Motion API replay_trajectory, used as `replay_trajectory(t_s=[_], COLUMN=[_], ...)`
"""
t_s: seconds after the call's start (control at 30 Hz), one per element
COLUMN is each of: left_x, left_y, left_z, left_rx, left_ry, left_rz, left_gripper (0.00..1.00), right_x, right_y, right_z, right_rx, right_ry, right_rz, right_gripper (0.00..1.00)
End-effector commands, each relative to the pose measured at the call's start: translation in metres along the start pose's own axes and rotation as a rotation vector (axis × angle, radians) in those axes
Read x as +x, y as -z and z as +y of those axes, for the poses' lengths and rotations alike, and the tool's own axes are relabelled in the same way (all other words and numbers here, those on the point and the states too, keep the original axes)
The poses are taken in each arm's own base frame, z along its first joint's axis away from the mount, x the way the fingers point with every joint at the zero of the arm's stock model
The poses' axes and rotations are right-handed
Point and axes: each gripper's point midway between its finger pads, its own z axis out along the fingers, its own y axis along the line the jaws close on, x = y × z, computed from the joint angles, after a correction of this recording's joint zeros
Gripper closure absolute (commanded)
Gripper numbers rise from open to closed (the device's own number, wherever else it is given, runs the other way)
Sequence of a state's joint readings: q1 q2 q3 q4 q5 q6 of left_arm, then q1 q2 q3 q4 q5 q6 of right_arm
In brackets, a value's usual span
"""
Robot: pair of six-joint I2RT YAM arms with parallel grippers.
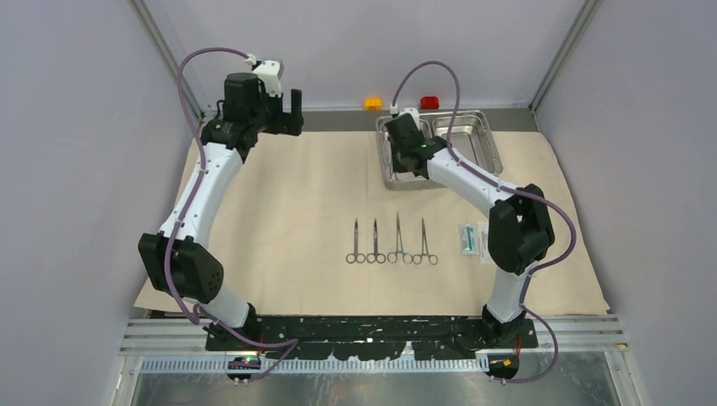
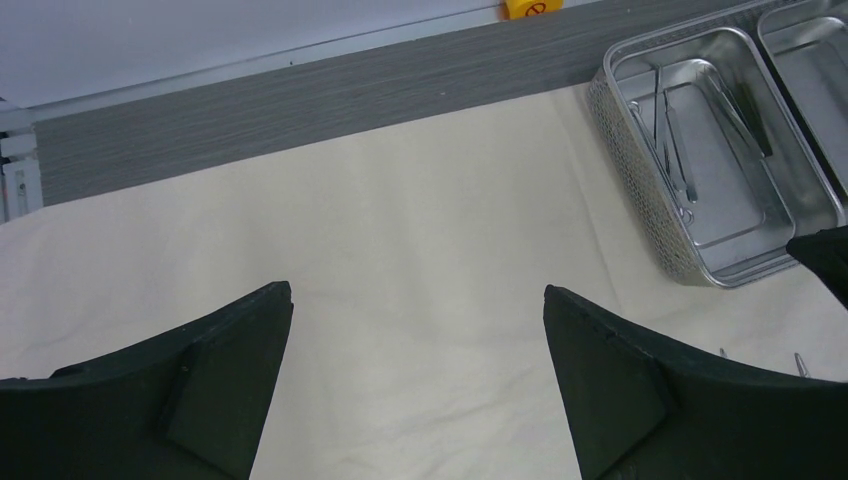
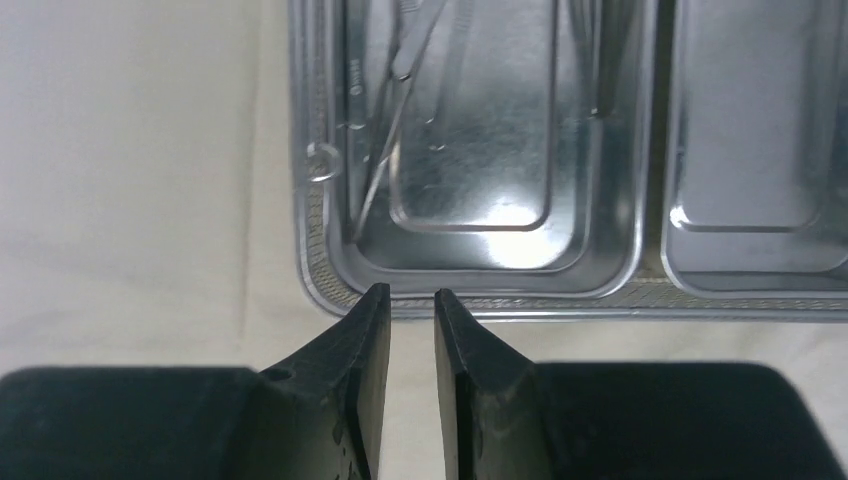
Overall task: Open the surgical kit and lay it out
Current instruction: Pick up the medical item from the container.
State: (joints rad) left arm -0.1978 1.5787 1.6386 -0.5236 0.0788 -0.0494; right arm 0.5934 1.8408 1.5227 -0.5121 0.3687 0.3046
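The beige cloth (image 1: 287, 203) lies spread flat over the table. The steel tray (image 1: 495, 152) stands on its back right part. Slim steel instruments (image 3: 400, 90) lie in the tray's left compartment (image 2: 725, 205); the right compartment (image 3: 750, 120) looks bare. Several ring-handled clamps (image 1: 391, 242) lie in a row at mid cloth, with the white/teal packets (image 1: 467, 238) to their right. My left gripper (image 1: 294, 103) is raised at the back left, wide open and empty (image 2: 417, 288). My right gripper (image 1: 413, 161) hovers above the tray's near left rim (image 3: 412, 292), jaws a narrow gap apart, holding nothing.
An orange block (image 1: 373, 103) and a red block (image 1: 429, 102) sit on the grey strip behind the tray. Grey walls close in the left, right and back. A metal rail (image 1: 372, 338) runs along the near edge by the arm bases.
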Motion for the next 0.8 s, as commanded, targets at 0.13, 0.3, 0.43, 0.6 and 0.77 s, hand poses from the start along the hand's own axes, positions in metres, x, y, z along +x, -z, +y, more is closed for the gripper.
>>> replay_trajectory(t_s=[0.13, 0.3, 0.43, 0.6, 0.77], left_x=[-0.022, 0.0, 0.018, 0.034, 0.045], left_y=[0.009, -0.006, -0.015, -0.023, -0.032], left_z=[-0.014, -0.027, -0.035, -0.045, -0.051], left_rx=[0.079, 0.166, 0.216, 0.28, 0.322], left_ry=[0.005, 0.005, 0.007, 0.013, 0.021], left_rz=[-0.097, -0.024, 0.045, 0.093, 0.127], left_gripper=[0.0, 0.0, 0.0, 0.0, 0.0], right_x=[-0.058, -0.071, -0.073, -0.075, -0.08], right_y=[-0.008, -0.032, -0.06, -0.091, -0.119], right_z=[-0.032, -0.044, -0.056, -0.066, -0.078], right_rx=[-0.014, 0.014, 0.025, 0.007, 0.02], right_ry=[0.024, 0.059, 0.057, 0.049, 0.052], right_rz=[-0.109, -0.098, -0.072, -0.032, 0.005], right_gripper=[0.67, 0.65, 0.61, 0.54, 0.58])
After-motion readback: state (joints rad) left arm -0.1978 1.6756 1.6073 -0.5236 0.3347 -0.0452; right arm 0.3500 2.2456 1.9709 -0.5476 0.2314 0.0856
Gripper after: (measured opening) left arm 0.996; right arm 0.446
